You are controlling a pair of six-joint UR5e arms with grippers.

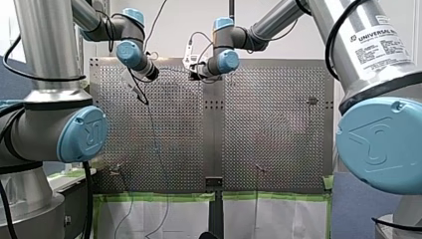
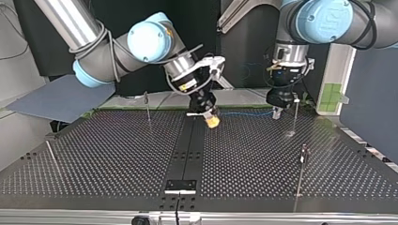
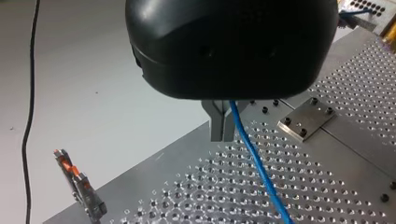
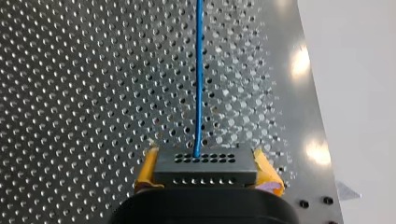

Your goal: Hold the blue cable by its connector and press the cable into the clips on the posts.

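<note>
Stretching across the top view, the cable (image 2: pixel 244 113) runs level, side to side, just above the table (image 2: pixel 117 154), from my right gripper (image 2: pixel 211 120) at the middle to my left gripper (image 2: pixel 276 111) at the view's right. Yellow pads (image 2: pixel 214 123) show on the right one. A post (image 2: pixel 295 115) stands just beside the left one, and whether the cable touches it I can't tell.

Over to the left wrist view: metal fingers (image 3: pixel 219 123) pinched together, cable coming out right at them and slanting away over the holes. Its upper part is hidden behind the black gripper body. A clip (image 3: pixel 79 186) sits off to the side, well apart.

Right wrist view now: cable dead straight ahead, pointing away from the gripper, cut off at the edge. Its near end vanishes into a black block (image 4: pixel 205 165) clamped between the pads, the connector itself.

Front view: both grippers at the table's far end, cable too faint to trace.
</note>
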